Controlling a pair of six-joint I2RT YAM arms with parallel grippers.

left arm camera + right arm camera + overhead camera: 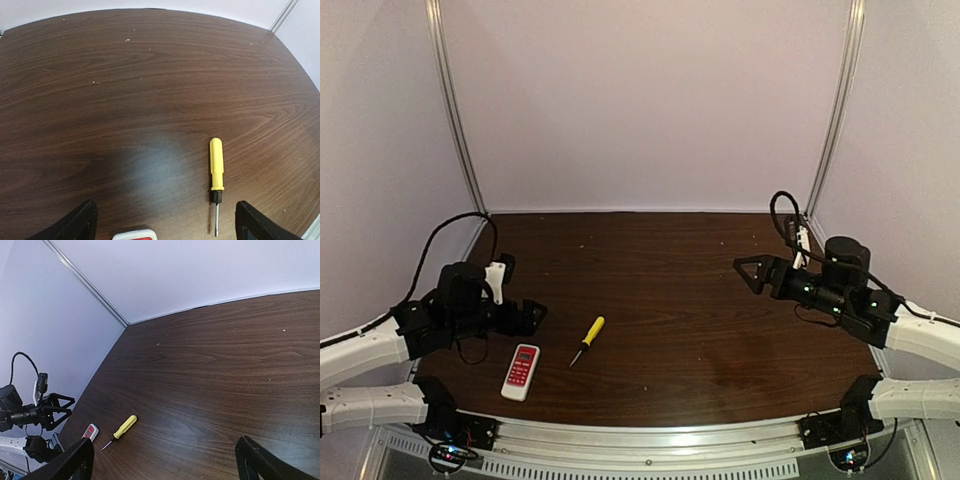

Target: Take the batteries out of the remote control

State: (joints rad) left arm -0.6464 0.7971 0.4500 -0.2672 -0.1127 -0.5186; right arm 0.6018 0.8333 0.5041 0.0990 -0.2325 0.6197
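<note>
The remote control (521, 371) lies flat near the front left of the table with its red button face up. Only its top edge (134, 235) shows in the left wrist view, and it is small at the far left (90, 431) in the right wrist view. The batteries are hidden. My left gripper (527, 316) hovers open just behind the remote, with nothing between its fingers (167, 222). My right gripper (752, 270) hangs open and empty over the right side of the table (167, 460), far from the remote.
A yellow-handled screwdriver (588, 339) lies right of the remote, tip toward the front edge (216, 172) (122, 427). Dark wooden table (680, 300) with pale walls on three sides and a metal rail along the front.
</note>
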